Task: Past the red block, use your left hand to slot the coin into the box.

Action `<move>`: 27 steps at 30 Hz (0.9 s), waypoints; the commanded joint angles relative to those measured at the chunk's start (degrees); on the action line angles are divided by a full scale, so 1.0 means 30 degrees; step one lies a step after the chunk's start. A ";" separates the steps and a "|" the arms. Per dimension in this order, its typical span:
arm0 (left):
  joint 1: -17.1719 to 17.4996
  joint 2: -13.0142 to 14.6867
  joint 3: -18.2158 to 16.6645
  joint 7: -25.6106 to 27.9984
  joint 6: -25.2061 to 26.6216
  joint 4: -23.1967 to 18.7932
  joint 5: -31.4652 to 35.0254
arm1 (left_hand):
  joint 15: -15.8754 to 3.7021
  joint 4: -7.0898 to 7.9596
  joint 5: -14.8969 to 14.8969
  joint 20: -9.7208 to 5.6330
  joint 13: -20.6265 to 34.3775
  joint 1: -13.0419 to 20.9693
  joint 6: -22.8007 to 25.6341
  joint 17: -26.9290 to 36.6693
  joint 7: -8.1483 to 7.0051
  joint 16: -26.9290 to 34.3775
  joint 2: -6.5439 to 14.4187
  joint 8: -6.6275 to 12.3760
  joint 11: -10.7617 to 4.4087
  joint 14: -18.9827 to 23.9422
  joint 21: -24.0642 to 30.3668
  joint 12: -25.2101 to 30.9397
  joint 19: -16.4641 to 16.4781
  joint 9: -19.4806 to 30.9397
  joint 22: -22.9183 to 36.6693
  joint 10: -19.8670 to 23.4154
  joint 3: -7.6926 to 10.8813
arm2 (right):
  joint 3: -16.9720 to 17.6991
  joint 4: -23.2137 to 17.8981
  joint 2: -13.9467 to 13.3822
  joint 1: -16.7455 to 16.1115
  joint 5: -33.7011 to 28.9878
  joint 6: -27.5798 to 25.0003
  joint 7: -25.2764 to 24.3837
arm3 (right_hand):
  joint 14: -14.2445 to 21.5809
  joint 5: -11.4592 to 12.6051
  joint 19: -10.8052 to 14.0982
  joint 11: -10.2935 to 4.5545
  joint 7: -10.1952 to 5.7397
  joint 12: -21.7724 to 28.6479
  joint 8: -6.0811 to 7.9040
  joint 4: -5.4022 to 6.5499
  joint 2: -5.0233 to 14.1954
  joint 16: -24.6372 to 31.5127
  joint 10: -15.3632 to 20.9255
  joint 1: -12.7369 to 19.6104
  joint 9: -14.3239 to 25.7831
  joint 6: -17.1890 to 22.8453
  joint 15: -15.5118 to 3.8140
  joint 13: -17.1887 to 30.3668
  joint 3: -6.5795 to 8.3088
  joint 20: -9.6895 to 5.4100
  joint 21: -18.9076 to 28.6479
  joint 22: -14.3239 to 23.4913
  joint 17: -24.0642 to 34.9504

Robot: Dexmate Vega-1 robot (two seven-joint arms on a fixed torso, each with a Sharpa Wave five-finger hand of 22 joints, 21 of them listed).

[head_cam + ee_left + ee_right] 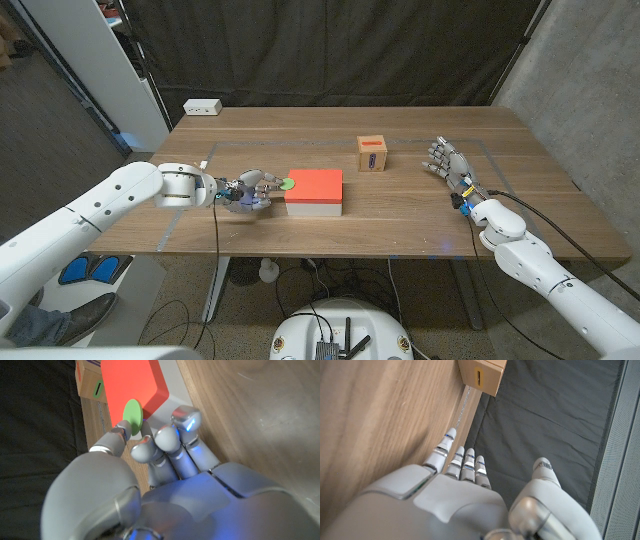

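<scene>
Head view: the left hand (247,190) pinches the green coin (287,184) at the left edge of the red block (314,185), which lies on a white base (315,208). The wooden box (372,154) stands beyond the block, toward the table's (420,215) far side. The right hand (447,166) is well to the right, fingers spread, holding nothing.

Left wrist view: fingertips (120,432) pinch the coin (132,413) against the block's (131,382) corner; the box (91,381) sits beyond.

Right wrist view: the right hand (465,490) holds nothing, fingers extended toward the box (481,374)
</scene>
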 commanded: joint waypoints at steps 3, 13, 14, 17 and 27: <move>0.0478 0.0044 -0.0142 0.0372 -0.0342 -0.0467 -0.0303 | 0.0053 0.0076 0.0016 0.0050 0.0127 0.0050 0.0623 0.0109 -0.0021 -0.0074 0.0511 0.0274 0.0028 -0.0018 -0.0113 -0.0130 -0.0069 -0.0086 -0.0250 -0.0086 0.0065 | 0.0079 0.0162 0.0101 -0.0185 0.0203 0.0224 0.0130 | 0.0156 0.0089 0.0092 0.0062 -0.0059 0.0079 0.0073 -0.0167 0.0235 0.0068 0.0175 0.0028 0.0043 0.0101 -0.0030 0.0105 0.0045 0.0070 0.0003 0.0091 -0.0006; 0.1236 -0.0069 -0.0423 0.0324 -0.1309 -0.0645 -0.0404 | 0.0037 0.0061 0.0186 0.0030 0.0232 0.0375 0.2200 0.0179 -0.0070 -0.0194 0.2126 0.0808 0.0014 -0.0117 -0.0025 -0.0190 -0.0224 0.0001 -0.0083 -0.0249 0.0905 | 0.0104 0.0416 0.0161 -0.0286 0.0305 0.0328 0.0210 | 0.0156 0.0089 0.0092 0.0062 -0.0059 0.0079 0.0073 -0.0167 0.0235 0.0068 0.0175 0.0028 0.0043 0.0101 -0.0030 0.0105 0.0045 0.0070 0.0003 0.0091 -0.0006; 0.1248 -0.0093 -0.0401 0.0174 -0.1378 -0.0603 -0.0360 | 0.0033 0.0042 0.0191 0.0029 0.0235 0.0403 0.2277 0.0239 -0.0050 -0.0159 0.2259 0.0800 0.0017 -0.0095 -0.0101 -0.0185 -0.0349 -0.0004 -0.0178 -0.0234 0.0969 | 0.0097 0.0422 0.0128 -0.0309 0.0232 0.0363 0.0190 | 0.0156 0.0089 0.0092 0.0062 -0.0059 0.0079 0.0073 -0.0167 0.0235 0.0068 0.0175 0.0028 0.0043 0.0101 -0.0030 0.0105 0.0045 0.0070 0.0003 0.0091 -0.0006; 0.1241 -0.0153 -0.0311 -0.0289 -0.1548 -0.0479 -0.0163 | 0.0034 -0.0064 0.0222 0.0024 0.0449 0.0571 0.2700 0.0225 -0.0084 -0.0226 0.2654 0.0931 0.0020 -0.0163 0.0003 -0.0107 -0.0430 0.0132 -0.0123 -0.0401 0.1196 | 0.0150 0.0319 0.0118 -0.0435 0.0279 0.0314 0.0062 | 0.0156 0.0089 0.0092 0.0062 -0.0059 0.0079 0.0073 -0.0167 0.0235 0.0068 0.0175 0.0028 0.0043 0.0101 -0.0030 0.0105 0.0045 0.0070 0.0003 0.0091 -0.0006; 0.1245 -0.0250 -0.0244 -0.0903 -0.1905 -0.0225 0.0338 | 0.0031 -0.0313 0.0297 0.0017 0.0608 0.1100 0.3130 0.0441 -0.0213 -0.0183 0.3255 0.1210 0.0029 -0.0270 0.0221 -0.0136 -0.0710 0.0751 -0.0204 -0.0558 0.1622 | 0.0219 -0.0265 0.0028 -0.0861 0.0080 0.0194 -0.0532 | 0.0156 0.0089 0.0092 0.0062 -0.0059 0.0079 0.0073 -0.0167 0.0235 0.0068 0.0175 0.0028 0.0043 0.0101 -0.0030 0.0105 0.0045 0.0070 0.0003 0.0091 -0.0006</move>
